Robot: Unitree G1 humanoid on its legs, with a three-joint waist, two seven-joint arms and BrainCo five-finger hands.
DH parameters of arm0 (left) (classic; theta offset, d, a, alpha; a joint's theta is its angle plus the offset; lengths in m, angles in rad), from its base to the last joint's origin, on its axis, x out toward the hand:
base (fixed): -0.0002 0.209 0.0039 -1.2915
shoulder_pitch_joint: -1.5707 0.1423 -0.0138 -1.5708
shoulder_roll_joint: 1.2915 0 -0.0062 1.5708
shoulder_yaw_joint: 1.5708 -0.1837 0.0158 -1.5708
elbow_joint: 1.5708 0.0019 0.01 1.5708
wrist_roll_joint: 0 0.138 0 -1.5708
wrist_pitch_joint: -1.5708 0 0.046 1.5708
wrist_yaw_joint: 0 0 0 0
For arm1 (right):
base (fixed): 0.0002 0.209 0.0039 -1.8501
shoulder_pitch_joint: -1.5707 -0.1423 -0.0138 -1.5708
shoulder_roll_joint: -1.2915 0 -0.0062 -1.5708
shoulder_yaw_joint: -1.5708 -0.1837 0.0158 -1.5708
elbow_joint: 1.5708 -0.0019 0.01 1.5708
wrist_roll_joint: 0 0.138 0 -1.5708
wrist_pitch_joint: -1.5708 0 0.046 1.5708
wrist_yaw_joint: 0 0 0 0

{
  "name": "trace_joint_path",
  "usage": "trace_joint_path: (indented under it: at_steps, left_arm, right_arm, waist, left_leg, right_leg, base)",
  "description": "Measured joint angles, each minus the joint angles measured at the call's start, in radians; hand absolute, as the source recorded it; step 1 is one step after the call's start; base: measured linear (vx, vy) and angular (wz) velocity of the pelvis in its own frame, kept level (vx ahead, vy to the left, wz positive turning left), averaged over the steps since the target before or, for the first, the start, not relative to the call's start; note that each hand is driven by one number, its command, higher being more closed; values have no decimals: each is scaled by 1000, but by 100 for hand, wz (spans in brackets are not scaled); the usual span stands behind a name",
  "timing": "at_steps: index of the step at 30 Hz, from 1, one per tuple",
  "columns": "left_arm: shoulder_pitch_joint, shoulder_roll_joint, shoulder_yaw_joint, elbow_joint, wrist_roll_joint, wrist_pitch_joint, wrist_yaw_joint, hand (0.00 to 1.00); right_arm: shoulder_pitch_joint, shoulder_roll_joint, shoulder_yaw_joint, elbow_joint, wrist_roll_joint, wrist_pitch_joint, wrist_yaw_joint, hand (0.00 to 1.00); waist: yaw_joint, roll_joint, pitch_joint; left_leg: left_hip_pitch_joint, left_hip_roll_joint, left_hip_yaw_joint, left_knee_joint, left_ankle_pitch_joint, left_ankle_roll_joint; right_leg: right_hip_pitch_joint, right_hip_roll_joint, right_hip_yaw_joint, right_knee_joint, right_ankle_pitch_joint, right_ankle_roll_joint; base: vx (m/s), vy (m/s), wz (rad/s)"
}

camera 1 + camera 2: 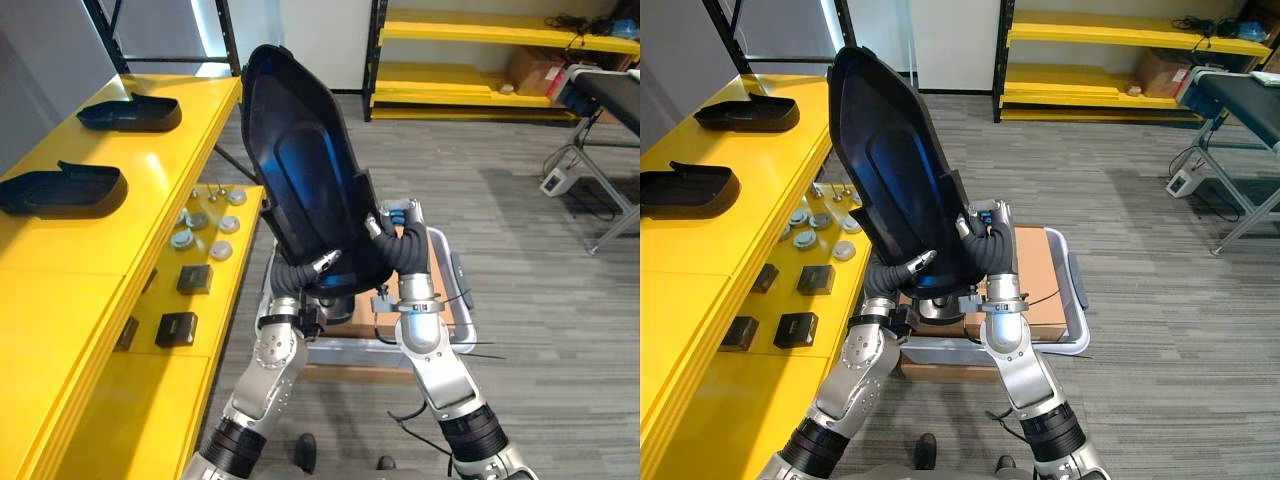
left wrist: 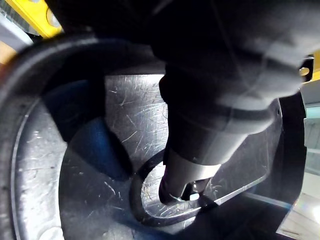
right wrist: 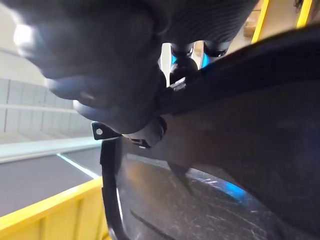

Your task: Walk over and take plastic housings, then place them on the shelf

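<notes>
The large glossy black plastic housing [image 1: 300,170], a long shell with a raised rim, is held up in the air in front of the robot. It stands nearly on end, its top leaning toward the robot's left and its hollow face turned toward the camera. Both hands grip it at its lower end.

The left hand [image 1: 318,266] comes up from below. One silver finger with a dark tip lies inside the hollow, and the dark ribbed cover sits under the rim. The left wrist view shows a finger [image 2: 186,172] pressed on the scratched inner surface. The right hand [image 1: 377,228] holds the rim on the robot's right side. Its fingers [image 3: 181,70] appear to hook over the edge, though the close view is too blurred to be sure of the thumb.

Beneath the housing and the hands, a grey plastic bin [image 1: 466,335] stands on the grey striped carpet [image 1: 530,250], with a brown cardboard sheet [image 1: 440,272] in it.

To the robot's left runs a yellow metal shelf [image 1: 90,270]. Two smaller black plastic housings lie well apart on its upper deck, a near one [image 1: 60,190] and a far one [image 1: 130,113]. On the lower deck lie a cluster of small round silver parts [image 1: 205,225] and four small black blocks [image 1: 194,278].

Across the room stands another yellow rack [image 1: 480,30] with a cardboard box [image 1: 530,70] on it. At the far right is a black-topped table on grey legs [image 1: 615,95].
</notes>
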Motion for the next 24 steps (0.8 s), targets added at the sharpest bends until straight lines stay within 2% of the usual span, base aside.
trace_joint_path:
  at_steps: [3,8,11,15,18,21,24]
  left_arm:
    - [0,5,12,0,5,10,0,100]
    - [0,2,48,-3,118,21,-2,100]
    - [2,-10,74,-21,177,29,-7,100]
    - [24,-35,112,-41,249,36,-13,100]
    - [77,-53,163,-43,278,38,-15,100]
    - [137,-69,219,-53,296,40,-14,100]
    - [181,-74,248,-94,297,40,-12,100]
  right_arm:
    - [1,-23,11,0,29,-27,15,0]
    - [3,-51,-17,-32,94,-36,75,0]
    - [3,-52,-63,-82,119,-65,96,0]
    - [10,-44,-206,-160,192,-109,97,0]
    - [45,-30,-365,-184,266,-144,89,0]
    - [113,-25,-529,-181,328,-165,69,0]
    - [161,-13,-636,-122,346,-182,52,0]
  waist:
    - [1,0,-1]
    - [2,0,-2]
    - [4,1,-2]
    - [2,1,-2]
    - [1,3,-4]
    - [-1,8,-6]
    - [-4,8,-7]
  left_leg:
    - [1,1,0,-1,0,0]
    - [3,1,0,-1,-1,-1]
    - [3,1,0,-2,-1,-1]
    - [8,1,0,-2,-1,-1]
    - [13,1,0,-2,-1,-1]
    - [13,2,0,-2,-2,-2]
    - [13,2,0,-2,-2,-3]
  right_leg:
    - [0,1,1,0,2,-3]
    - [3,0,0,2,2,-4]
    - [4,0,-2,2,2,-4]
    - [16,0,-2,2,2,-4]
    - [17,1,-1,2,1,-3]
    - [17,1,-2,0,1,-3]
    - [16,1,-2,0,1,-3]
  base:
    - [0,0,0]
    - [0,0,0]
    - [0,0,0]
    - [0,0,0]
    - [0,0,0]
    - [0,0,0]
    - [0,0,0]
